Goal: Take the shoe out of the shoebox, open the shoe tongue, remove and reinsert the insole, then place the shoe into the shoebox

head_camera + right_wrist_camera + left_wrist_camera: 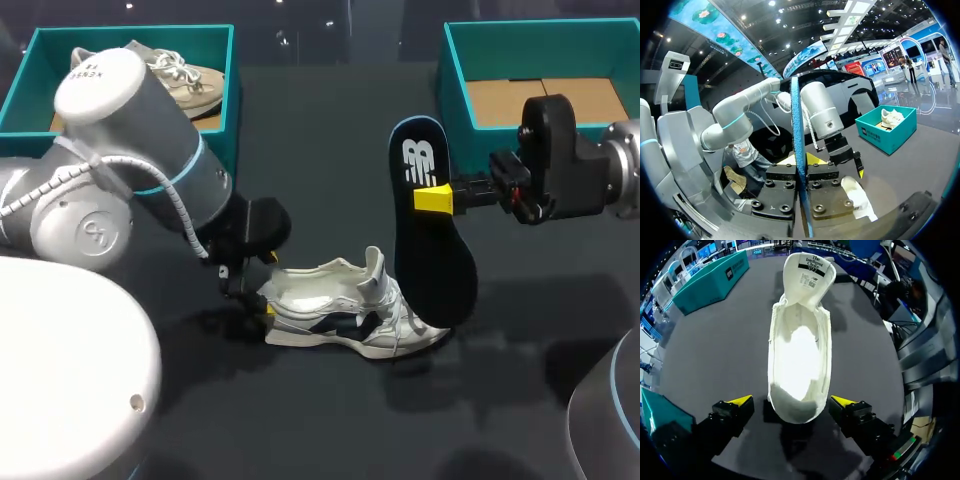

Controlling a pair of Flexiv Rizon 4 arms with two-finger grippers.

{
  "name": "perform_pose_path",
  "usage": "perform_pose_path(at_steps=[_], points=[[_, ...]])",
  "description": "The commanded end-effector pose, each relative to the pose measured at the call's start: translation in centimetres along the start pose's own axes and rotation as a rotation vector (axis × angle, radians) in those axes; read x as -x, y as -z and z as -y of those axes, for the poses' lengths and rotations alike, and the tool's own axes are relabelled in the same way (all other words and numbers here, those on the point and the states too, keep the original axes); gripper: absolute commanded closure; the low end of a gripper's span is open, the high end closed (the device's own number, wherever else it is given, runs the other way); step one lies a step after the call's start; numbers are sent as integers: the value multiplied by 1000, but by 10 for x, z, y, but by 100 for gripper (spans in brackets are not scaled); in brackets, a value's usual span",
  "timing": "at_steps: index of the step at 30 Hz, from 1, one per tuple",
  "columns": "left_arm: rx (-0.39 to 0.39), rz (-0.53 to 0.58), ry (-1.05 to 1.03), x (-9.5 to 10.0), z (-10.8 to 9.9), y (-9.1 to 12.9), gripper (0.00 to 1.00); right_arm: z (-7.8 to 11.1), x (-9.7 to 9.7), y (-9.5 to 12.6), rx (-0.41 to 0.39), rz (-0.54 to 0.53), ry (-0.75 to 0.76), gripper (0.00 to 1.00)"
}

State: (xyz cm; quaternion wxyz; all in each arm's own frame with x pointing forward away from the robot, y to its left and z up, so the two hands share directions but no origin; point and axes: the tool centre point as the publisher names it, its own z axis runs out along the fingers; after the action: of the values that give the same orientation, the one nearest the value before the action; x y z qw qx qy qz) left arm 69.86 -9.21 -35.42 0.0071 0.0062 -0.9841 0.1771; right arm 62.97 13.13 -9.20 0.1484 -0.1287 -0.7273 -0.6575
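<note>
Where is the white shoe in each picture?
Head view: the white shoe lies mid-table, its toe under the held insole.
Left wrist view: the white shoe stretches ahead, heel between the left tool's open fingers.
Right wrist view: the white shoe lies beside the right tool, under the left tool.
Shared landmark: the left tool at the heel.

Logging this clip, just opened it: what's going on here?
The right gripper is shut on the dark insole, holding it upright in the air near the white shoe, which sits on the table, tongue open. The left gripper straddles the shoe's heel, fingers open, apart from it. The insole is not yet back in; the right-hand shoebox looks empty.
</note>
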Motion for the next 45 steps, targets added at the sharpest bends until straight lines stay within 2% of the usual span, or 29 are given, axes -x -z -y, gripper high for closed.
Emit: perform_pose_path(at_steps=[1, 16, 25, 30, 38, 45], points=[[170, 22, 9, -2, 7, -3, 0, 0, 0, -1, -2, 2, -1, 100], [222, 21, -1, -1, 7, -6, 0, 0, 0, -1, -2, 2, -1, 100], [179, 0, -65, -3, 23, 23, 0, 0, 0, -1, -2, 2, -1, 100], [183, 21, -69, 5, 39, 28, 0, 0, 0, -1, -2, 2, -1, 100], [176, 51, -83, 20, 64, 17, 0, 0, 0, -1, -2, 2, -1, 100], [172, 59, -100, 31, 78, -7, 0, 0, 0, -1, -2, 2, -1, 100]])
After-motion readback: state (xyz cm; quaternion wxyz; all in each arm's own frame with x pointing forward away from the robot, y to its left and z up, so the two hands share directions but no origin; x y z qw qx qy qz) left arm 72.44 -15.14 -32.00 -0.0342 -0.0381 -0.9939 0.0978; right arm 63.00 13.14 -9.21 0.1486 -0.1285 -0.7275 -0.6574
